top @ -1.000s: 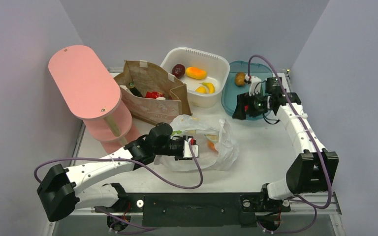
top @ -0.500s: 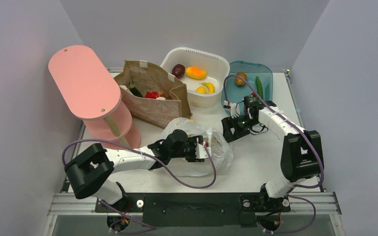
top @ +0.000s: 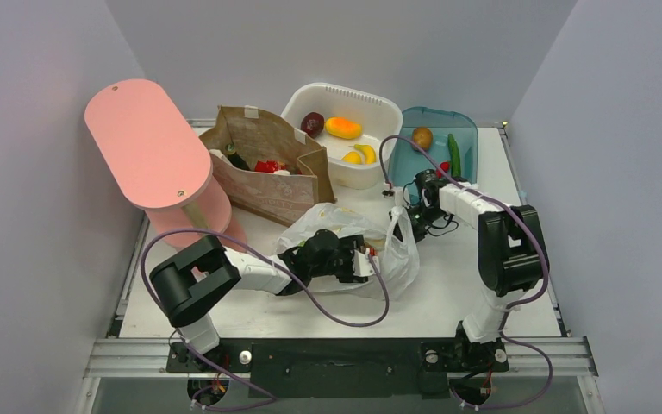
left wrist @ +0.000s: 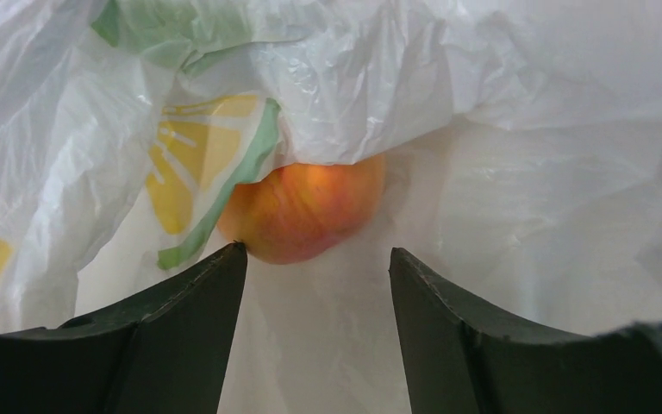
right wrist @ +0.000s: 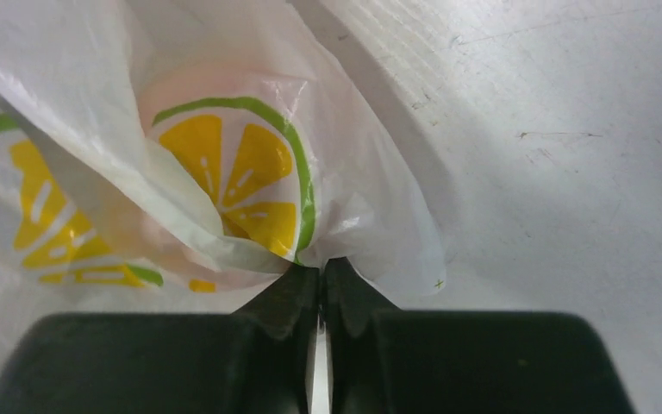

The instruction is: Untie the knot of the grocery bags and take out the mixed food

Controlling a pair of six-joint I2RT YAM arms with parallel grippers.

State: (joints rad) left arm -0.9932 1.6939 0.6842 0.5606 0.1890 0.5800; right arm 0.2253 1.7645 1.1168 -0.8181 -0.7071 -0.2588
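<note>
Right hand (right wrist: 321, 269) pinching grocery bag (right wrist: 95, 103) edge; left hand (left wrist: 316, 254) spread, peach-coloured fruit (left wrist: 302, 211) inside bag ahead.

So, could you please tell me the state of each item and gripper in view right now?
grocery bag: lying open, one edge pinched.
peach-coloured fruit: inside the bag, partly under a plastic fold, not gripped.
left gripper: open, fingertips just short of the fruit.
right gripper: shut on the bag's edge.
cucumber: lying in the teal tray.
brown paper bag: upright, open at the top.
</note>
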